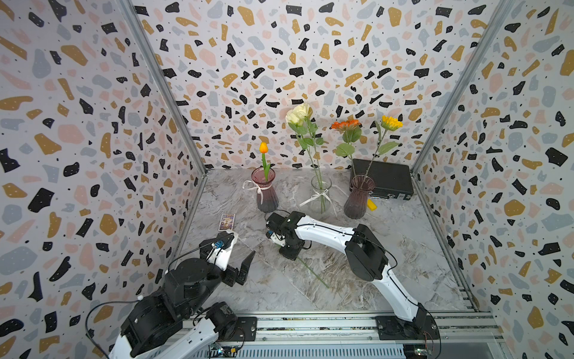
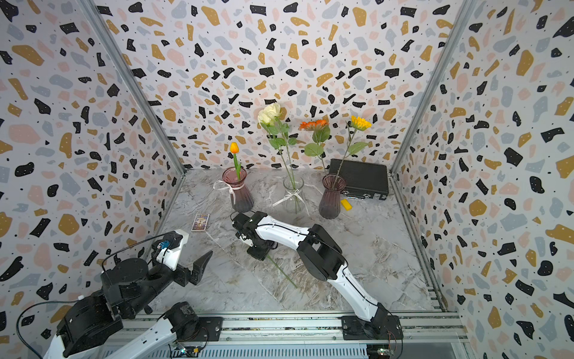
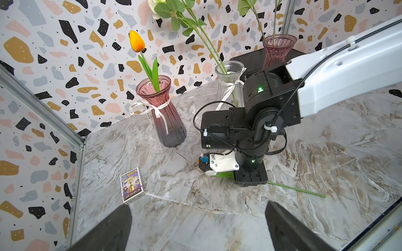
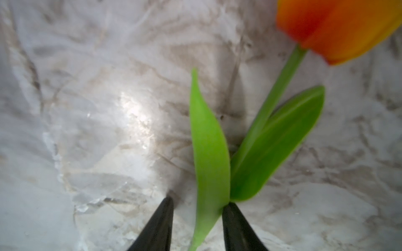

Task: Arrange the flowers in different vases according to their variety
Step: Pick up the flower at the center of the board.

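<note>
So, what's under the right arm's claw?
An orange tulip on the marble table, the right claw straddling its leaf. In a top view only its stem shows; the arm hides the bloom.

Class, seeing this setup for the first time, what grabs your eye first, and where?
The loud terrazzo walls strike first. Along the back of the marble table stand a pink vase with one orange tulip, a clear vase with white roses and a purple vase with two daisies. In front, the right gripper straddles a second tulip lying flat.
</note>
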`<control>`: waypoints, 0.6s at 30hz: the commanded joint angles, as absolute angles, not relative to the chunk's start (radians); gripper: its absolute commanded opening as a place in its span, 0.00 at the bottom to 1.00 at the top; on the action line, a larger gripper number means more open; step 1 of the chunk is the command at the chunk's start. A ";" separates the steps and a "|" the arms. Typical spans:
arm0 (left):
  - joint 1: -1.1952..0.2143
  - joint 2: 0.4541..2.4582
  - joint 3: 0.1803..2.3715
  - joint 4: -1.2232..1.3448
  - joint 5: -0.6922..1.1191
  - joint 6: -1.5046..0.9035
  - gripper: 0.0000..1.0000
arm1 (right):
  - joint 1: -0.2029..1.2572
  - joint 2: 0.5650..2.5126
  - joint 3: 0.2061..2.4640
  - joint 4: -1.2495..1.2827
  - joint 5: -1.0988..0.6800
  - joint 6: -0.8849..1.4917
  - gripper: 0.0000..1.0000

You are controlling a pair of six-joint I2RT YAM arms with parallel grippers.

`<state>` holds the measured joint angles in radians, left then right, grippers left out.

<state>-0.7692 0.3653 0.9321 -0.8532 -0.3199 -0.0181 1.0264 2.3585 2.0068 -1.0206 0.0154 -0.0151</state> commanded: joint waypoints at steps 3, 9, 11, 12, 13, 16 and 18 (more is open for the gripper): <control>-0.773 0.359 0.944 -0.829 -0.319 -0.005 1.00 | 1.040 2.327 2.048 -1.076 0.119 -0.002 0.43; -0.773 0.366 0.941 -0.822 -0.306 -0.006 0.99 | 1.040 2.355 2.080 -1.081 0.122 -0.011 0.42; -0.772 0.365 0.941 -0.823 -0.304 -0.008 0.99 | 1.040 2.378 2.100 -1.088 0.112 -0.012 0.42; -0.772 0.363 0.942 -0.825 -0.305 -0.009 1.00 | 1.040 2.386 2.107 -1.089 0.111 -0.012 0.42; -0.773 0.362 0.942 -0.826 -0.306 -0.010 0.99 | 1.040 2.395 2.116 -1.091 0.107 -0.013 0.41; -0.773 0.360 0.945 -0.828 -0.310 -0.010 1.00 | 1.040 2.415 2.137 -1.093 0.093 -0.016 0.38; -0.772 0.359 0.945 -0.830 -0.310 -0.009 1.00 | 1.040 2.427 2.147 -1.094 0.076 -0.019 0.37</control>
<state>-0.7692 0.3653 0.9321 -0.8528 -0.3145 -0.0143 1.0370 2.4199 2.1181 -1.0492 0.0944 -0.0162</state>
